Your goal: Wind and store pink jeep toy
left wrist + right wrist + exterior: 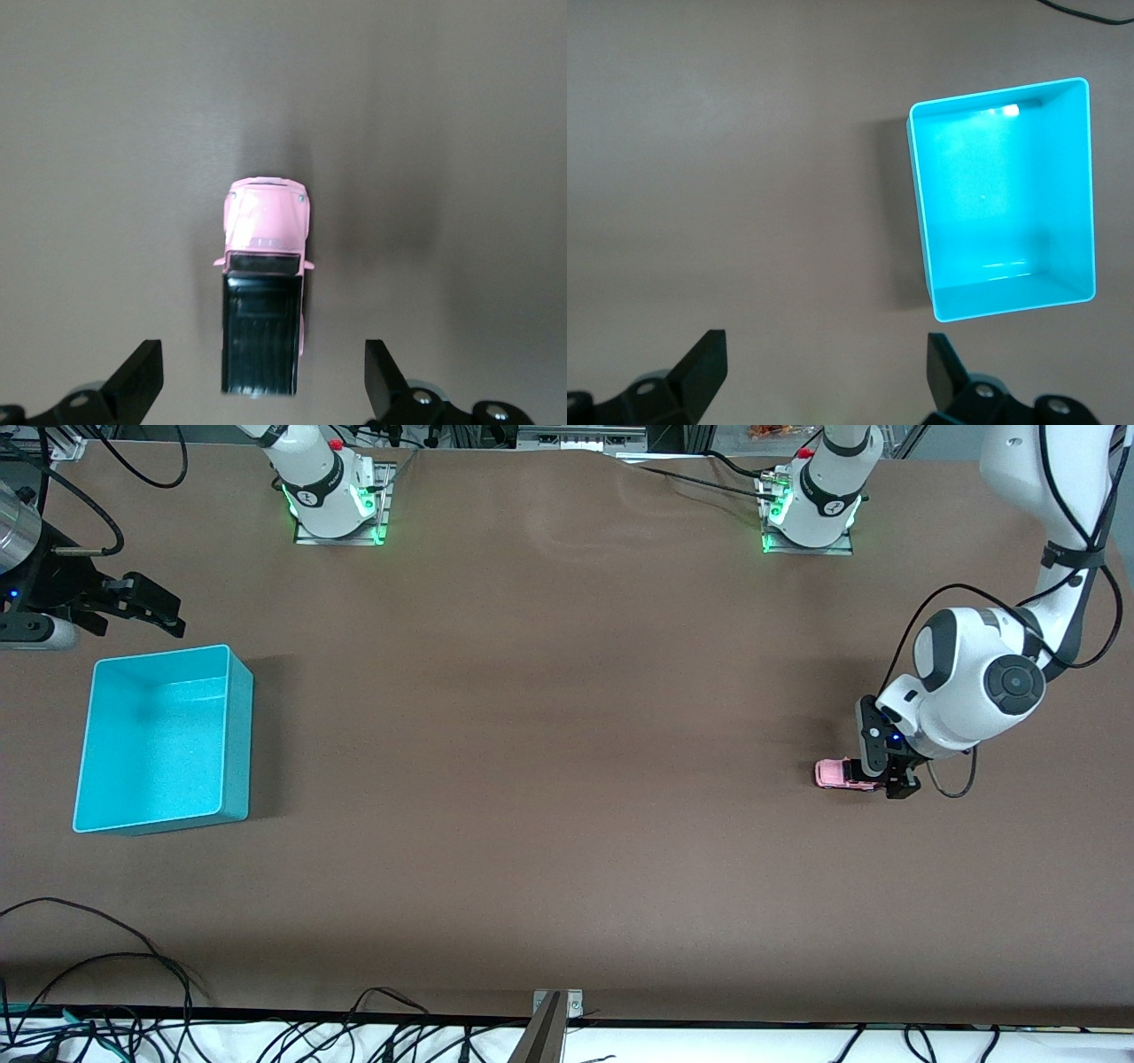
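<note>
Brown surface: your left gripper hangs released over the pink jeep toy; lower it and clamp. Your right gripper waits released near the teal bin.

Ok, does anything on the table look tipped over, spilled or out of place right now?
Nothing stands out. The jeep sits upright on its wheels toward the left arm's end, under the left gripper, jaws open. The bin stands upright and empty toward the right arm's end, with the right gripper open beside it.

pink jeep toy upright on table
</note>
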